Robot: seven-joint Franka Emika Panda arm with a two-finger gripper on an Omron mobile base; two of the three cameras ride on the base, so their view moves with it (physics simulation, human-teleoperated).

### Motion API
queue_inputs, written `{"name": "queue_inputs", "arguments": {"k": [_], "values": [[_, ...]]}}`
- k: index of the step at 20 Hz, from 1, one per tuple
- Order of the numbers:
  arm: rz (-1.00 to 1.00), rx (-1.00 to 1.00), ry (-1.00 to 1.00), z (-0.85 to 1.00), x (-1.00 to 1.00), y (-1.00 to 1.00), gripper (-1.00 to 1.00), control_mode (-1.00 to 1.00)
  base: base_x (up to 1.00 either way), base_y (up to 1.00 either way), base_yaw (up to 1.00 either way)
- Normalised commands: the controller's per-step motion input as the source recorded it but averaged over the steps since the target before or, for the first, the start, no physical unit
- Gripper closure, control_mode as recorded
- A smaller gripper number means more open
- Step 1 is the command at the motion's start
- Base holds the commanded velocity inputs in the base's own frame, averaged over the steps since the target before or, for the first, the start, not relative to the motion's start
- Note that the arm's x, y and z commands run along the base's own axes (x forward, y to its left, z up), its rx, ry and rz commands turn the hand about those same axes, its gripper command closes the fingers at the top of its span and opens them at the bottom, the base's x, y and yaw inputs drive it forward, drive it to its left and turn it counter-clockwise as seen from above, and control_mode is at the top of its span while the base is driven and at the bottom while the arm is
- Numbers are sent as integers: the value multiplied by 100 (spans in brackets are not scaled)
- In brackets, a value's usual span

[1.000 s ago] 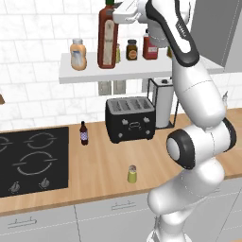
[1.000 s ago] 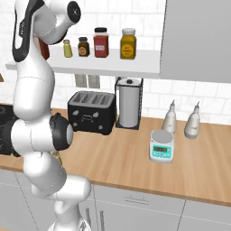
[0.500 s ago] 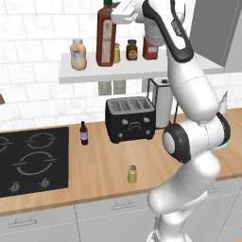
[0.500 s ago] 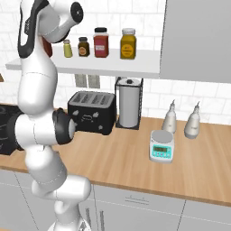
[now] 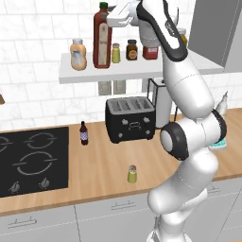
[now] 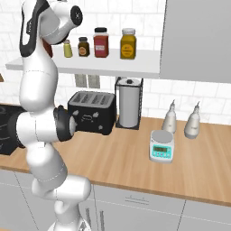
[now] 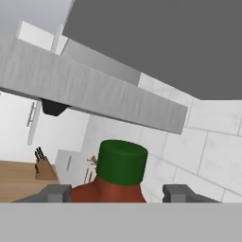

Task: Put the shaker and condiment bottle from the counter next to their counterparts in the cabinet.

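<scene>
Condiment bottle (image 5: 102,35) is being carried over the cabinet (image 5: 137,71) shelf toward the squat orange bottle (image 5: 78,54), with the pincer (image 7: 115,193) gripping its neck, fingertips (image 7: 56,193) flanking it.

Toaster (image 5: 131,119), paper towels (image 6: 129,103), scale (image 6: 162,146)

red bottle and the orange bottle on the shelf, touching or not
Apart. The left base view shows the condiment bottle held up at the cabinet shelf with white tile visible between it and the squat orange bottle.
</scene>
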Motion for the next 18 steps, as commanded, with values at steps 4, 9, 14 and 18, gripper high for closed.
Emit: {"name": "queue_inputs", "arguments": {"k": [4, 9, 14, 18], "values": [[0, 3, 0, -2, 33, 9, 100, -100, 0, 0, 0], [0, 2, 0, -5, 29, 8, 100, -100, 0, 0, 0], [0, 0, 0, -16, 18, 2, 100, -100, 0, 0, 0], [0, 0, 0, -19, 16, 3, 100, -100, 0, 0, 0]]}}
